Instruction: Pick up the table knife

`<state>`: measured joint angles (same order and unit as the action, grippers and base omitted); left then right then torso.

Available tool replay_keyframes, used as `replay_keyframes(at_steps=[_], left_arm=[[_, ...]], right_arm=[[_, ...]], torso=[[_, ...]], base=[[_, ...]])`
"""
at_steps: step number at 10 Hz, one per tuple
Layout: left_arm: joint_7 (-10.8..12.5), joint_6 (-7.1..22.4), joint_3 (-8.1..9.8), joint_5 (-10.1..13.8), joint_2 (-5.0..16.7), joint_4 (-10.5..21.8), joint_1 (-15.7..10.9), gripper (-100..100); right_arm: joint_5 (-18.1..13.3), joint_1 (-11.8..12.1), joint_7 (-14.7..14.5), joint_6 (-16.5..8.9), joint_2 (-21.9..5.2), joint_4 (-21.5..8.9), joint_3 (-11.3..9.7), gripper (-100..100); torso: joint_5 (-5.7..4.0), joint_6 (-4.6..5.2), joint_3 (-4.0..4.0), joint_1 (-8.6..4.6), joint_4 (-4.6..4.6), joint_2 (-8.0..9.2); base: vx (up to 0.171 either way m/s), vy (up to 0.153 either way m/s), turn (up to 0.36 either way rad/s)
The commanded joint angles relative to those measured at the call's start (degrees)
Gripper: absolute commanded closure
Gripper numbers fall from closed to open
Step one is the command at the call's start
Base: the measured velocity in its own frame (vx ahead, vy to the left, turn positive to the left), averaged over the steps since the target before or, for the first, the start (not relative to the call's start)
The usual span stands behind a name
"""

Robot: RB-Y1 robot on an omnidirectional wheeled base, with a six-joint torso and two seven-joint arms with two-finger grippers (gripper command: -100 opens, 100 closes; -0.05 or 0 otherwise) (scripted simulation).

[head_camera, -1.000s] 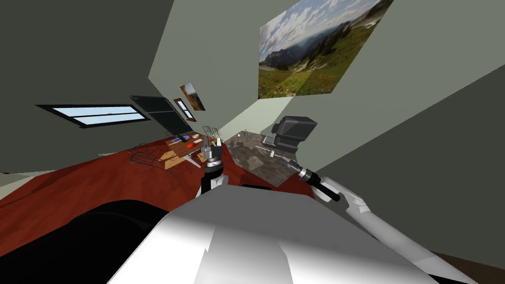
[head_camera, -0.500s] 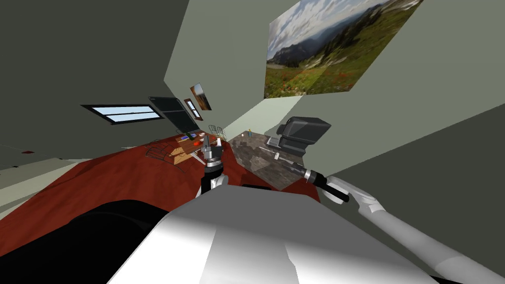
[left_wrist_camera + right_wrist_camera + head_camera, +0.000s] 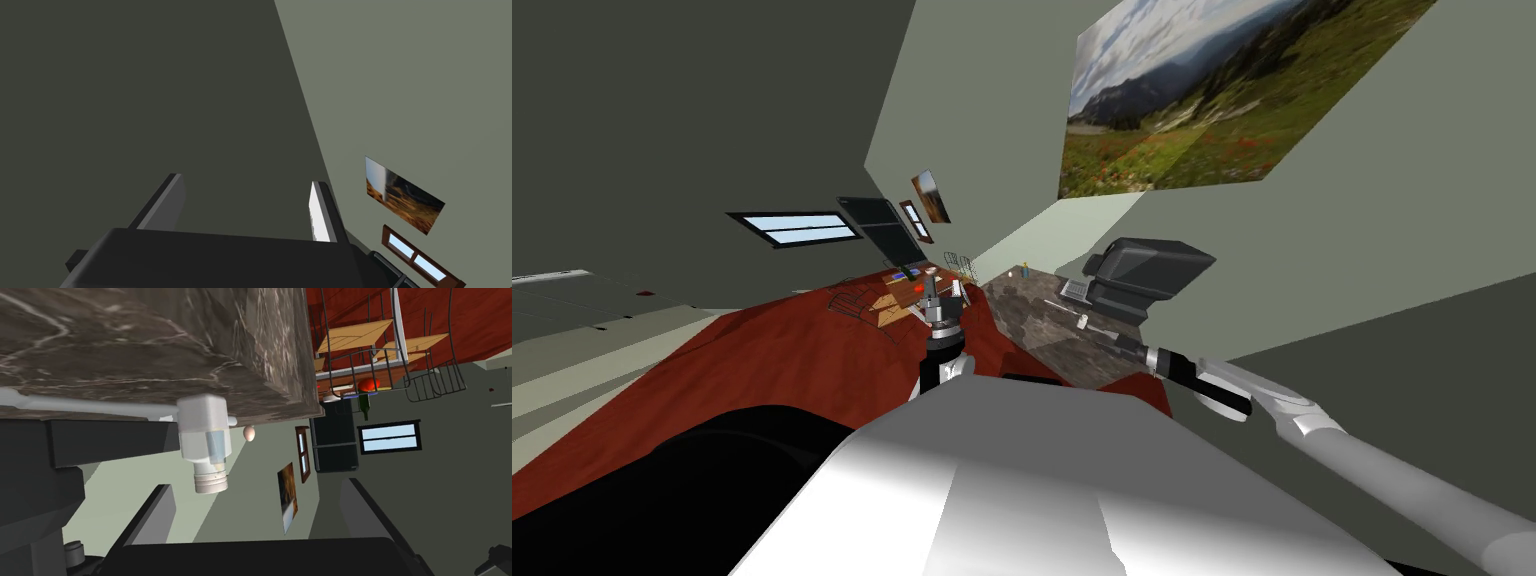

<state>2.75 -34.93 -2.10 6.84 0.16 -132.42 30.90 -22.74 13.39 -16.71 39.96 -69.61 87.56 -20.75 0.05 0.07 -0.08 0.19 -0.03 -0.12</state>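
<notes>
Grey table knife point(image 3: 85, 406) lies flat on marble counter point(image 3: 150, 348).

The left gripper point(image 3: 245, 180) stands upright, fingers apart, while the right arm point(image 3: 1312, 425) stretches forward, the right gripper point(image 3: 256, 485) likewise spread.

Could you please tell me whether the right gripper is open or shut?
Open: the right gripper has its two light grey fingers wide apart in its wrist view, holding nothing.

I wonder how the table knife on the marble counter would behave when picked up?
Probably stiff: the table knife is a thin straight grey bar. Lying seemingly flat on the marble counter, it may slide rather than lift. Unlikely to roll.
</notes>
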Motion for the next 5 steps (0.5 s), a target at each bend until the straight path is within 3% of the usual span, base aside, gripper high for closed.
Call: replay_keyframes(at_steps=[1, 5], left_arm=[[0.0, 0.0, 0.0, 0.0, 0.0, 0.0, 0.0, 0], [0.0, 0.0, 0.0, 0.0, 0.0, 0.0, 0.0, 0]], right_arm=[[-1.19, -0.21, 0.09, -0.08, -2.86, -1.48, -1.32, -100], [-2.83, 0.08, -0.13, 0.64, -8.25, -4.72, -3.3, -100]], torso=[[0.0, 0.0, 0.0, 0.0, 0.0, 0.0], [0.01, 0.0, -0.01, 0.04, 0.0, -0.02]], base=[[0.043, 0.037, 0.136], [0.047, 0.04, 0.097]])
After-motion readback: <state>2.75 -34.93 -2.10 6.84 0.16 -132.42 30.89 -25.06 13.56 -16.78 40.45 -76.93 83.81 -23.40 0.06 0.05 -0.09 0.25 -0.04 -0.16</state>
